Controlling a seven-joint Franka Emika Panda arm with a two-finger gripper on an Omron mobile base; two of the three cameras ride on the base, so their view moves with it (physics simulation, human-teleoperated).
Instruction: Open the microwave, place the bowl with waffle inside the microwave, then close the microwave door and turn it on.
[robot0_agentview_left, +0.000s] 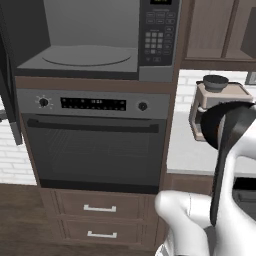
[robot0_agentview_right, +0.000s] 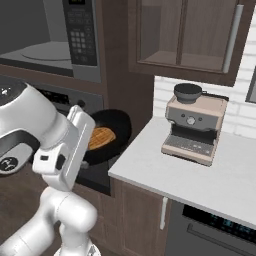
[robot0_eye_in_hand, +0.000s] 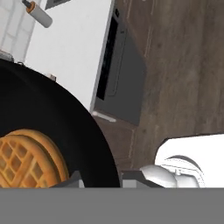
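A: One bowl with waffle (robot0_agentview_right: 107, 135), black and shallow, hangs in the air off the counter's (robot0_agentview_right: 200, 172) left edge, in front of the oven (robot0_agentview_left: 95, 145). It tilts steeply, the golden waffle lying inside.

B: And the gripper (robot0_eye_in_hand: 99, 180)?

A: Its jaws are clamped on the bowl's rim, seen in the hand view, with the dark finger tips either side of the black wall.

B: The microwave (robot0_agentview_left: 95, 37)?

A: Above the oven, cavity showing, turntable bare. The microwave door (robot0_agentview_left: 9, 75) stands swung out at the left edge of the left base view.

B: Anything near?

A: A coffee machine (robot0_agentview_right: 194, 122) stands on the counter, well right of the bowl.
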